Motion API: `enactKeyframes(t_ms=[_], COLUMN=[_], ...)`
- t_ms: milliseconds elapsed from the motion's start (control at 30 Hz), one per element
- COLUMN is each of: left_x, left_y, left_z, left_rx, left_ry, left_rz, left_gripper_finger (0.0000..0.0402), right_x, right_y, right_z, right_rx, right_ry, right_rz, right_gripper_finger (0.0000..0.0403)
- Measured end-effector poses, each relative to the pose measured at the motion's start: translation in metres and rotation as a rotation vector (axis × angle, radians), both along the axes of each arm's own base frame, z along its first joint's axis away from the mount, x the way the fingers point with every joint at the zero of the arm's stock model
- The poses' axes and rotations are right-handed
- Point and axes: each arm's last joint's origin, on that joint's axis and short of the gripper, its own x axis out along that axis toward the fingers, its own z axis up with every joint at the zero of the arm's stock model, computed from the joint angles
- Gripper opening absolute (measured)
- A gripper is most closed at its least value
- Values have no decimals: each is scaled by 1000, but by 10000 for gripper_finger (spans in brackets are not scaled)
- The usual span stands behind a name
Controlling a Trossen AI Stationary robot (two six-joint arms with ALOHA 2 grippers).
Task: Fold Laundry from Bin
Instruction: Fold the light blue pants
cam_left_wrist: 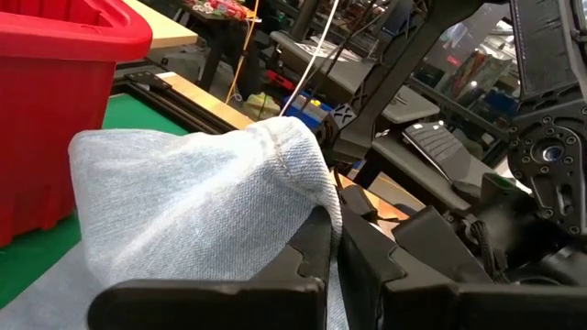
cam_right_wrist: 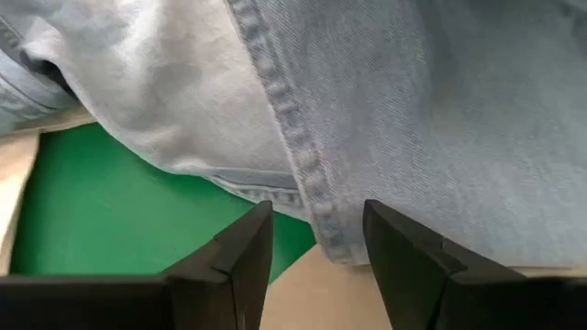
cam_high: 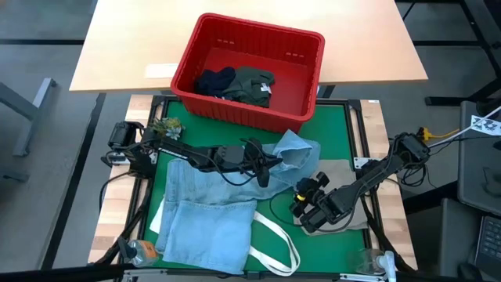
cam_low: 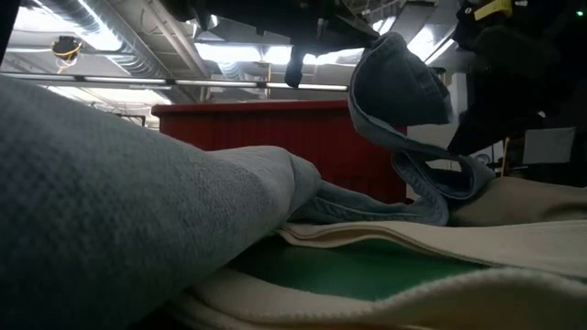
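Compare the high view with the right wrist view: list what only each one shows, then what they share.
Only the high view: the red bin with dark garments still inside, the white tote bag, and the left claw shut on a raised part of the jeans.
Only the right wrist view: the right claw open, its fingers apart just off a stitched jeans seam.
Both: the light blue jeans, the green mat and beige cloth.
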Motion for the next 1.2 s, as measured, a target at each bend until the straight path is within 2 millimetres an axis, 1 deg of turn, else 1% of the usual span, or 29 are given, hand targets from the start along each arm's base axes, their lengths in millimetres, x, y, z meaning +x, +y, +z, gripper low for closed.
enactKeyframes(t_ms=[133, 333, 433, 500, 600, 733, 767, 800, 867, 967, 1100, 1200], left_x=[0, 0, 0, 0, 0, 0, 0, 0, 0, 0, 0, -1], left_y=[0, 0, 0, 0, 0, 0, 0, 0, 0, -1, -5, -9], left_z=[0, 0, 0, 0, 0, 0, 0, 0, 0, 0, -1, -6], left_rx=[0, -1, -1, -1, -1, -1, -1, -1, -1, -6, -33, -37], left_ry=[0, 0, 0, 0, 0, 0, 0, 0, 0, 2, 9, 61], left_rz=[0, -2, -2, -4, -5, -4, -4, -4, -4, -20, -47, -72], left_gripper_finger=[7, 7, 7, 7, 7, 7, 7, 7, 7, 7, 7, 7], right_x=[0, 7, 6, 3, -4, -12, -13, -13, -15, -16, -15, -13], right_y=[-2, -6, -7, -9, -13, -18, -18, -18, -19, -19, -19, -18], right_z=[-7, -24, -27, -27, -27, -25, -23, -20, -11, 10, 37, 46], right_rx=[-30, -50, -78, -91, -103, -133, -136, -141, -167, -227, -292, -269], right_ry=[52, 113, 140, 160, 193, 254, 274, 294, 343, 429, 507, 510], right_rz=[-8, -34, -36, -55, -114, -160, -168, -175, -184, -190, -189, -109], right_gripper_finger=[172, 172, 171, 162, 123, 28, 16, 13, 23, 26, 7, 15])
